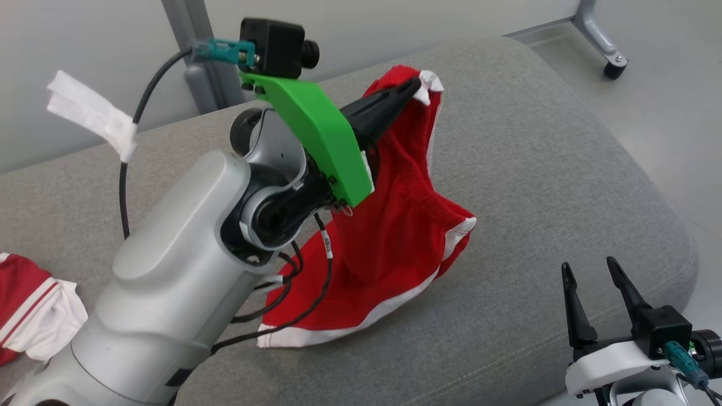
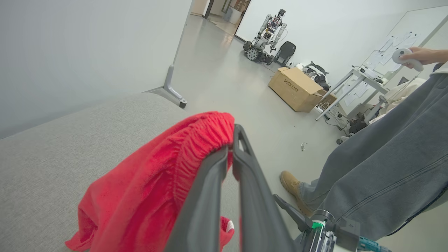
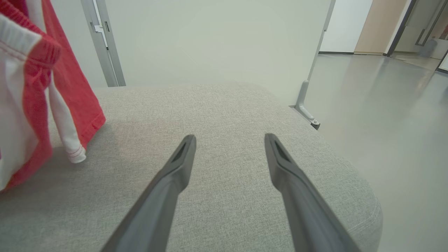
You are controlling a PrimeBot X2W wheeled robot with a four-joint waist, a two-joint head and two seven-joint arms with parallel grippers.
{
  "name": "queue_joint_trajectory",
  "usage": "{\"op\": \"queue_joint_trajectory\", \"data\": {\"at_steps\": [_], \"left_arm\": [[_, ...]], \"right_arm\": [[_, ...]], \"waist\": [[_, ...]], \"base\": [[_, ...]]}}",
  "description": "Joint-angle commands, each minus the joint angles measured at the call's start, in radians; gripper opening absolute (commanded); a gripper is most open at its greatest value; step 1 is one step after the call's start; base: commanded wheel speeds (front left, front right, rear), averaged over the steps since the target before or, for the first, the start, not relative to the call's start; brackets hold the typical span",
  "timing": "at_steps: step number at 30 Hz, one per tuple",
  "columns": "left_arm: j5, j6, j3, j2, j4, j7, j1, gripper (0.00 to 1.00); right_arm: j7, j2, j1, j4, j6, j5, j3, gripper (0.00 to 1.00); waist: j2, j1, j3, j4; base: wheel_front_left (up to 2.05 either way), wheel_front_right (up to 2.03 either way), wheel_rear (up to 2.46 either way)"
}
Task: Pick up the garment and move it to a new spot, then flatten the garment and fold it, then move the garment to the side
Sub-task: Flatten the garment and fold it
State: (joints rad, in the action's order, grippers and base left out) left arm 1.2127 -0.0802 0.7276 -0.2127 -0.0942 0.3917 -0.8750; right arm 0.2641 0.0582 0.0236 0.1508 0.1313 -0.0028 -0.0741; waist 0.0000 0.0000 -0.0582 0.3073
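Dark two-fingered left gripper (image 1: 413, 87) is raised on the extended pale grey forearm (image 1: 169, 265), fingers (image 1: 383, 110) pressed together on the red fabric garment (image 1: 389, 237). Dark two-fingered right gripper (image 1: 589, 266) is held low, fingers spread wide.

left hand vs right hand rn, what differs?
Grip: the left hand is shut on the gathered edge of the red garment; the right hand is open and holds nothing.
Pose: the left hand is high over the grey cushion with the garment hanging from it; the right hand sits low by the cushion's near right edge.
Mount: the left hand has a green bracket, the right hand a white bracket.
Shared: two long dark fingers.
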Motion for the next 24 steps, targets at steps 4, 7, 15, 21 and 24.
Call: {"op": "queue_joint_trajectory", "data": {"at_steps": [4, 7, 15, 21, 24], "left_arm": [[0.022, -0.005, -0.024, 0.031, -0.041, 0.023, -0.085, 0.0], [0.031, -0.003, -0.036, 0.051, -0.058, 0.029, -0.126, 0.0], [0.049, -0.03, -0.04, -0.049, -0.042, 0.067, -0.023, 0.0], [0.087, -0.062, -0.028, -0.226, -0.017, 0.116, 0.215, 0.0], [0.113, -0.072, -0.043, -0.3, -0.019, 0.11, 0.329, 0.0]], "right_arm": [[0.001, -0.003, -0.021, 0.005, -0.001, 0.007, 0.001, 1.0], [0.001, -0.004, -0.022, 0.004, -0.001, 0.012, -0.004, 1.0], [0.001, -0.007, 0.014, 0.009, -0.001, 0.012, -0.027, 1.0], [0.001, -0.007, 0.023, 0.014, -0.001, 0.013, -0.014, 1.0], [0.001, -0.007, 0.019, 0.014, -0.001, 0.007, -0.008, 1.0]], "waist": [[0.0, 0.0, 0.002, 0.044], [0.0, 0.0, 0.0, 0.056], [0.0, 0.0, -0.007, 0.039], [0.0, 0.0, -0.013, -0.005], [0.0, 0.0, -0.019, -0.037]], "base": [[0.0, 0.0, 0.0], [0.0, 0.0, 0.0], [0.0, 0.0, 0.0], [0.0, 0.0, 0.0], [0.0, 0.0, 0.0]]}}
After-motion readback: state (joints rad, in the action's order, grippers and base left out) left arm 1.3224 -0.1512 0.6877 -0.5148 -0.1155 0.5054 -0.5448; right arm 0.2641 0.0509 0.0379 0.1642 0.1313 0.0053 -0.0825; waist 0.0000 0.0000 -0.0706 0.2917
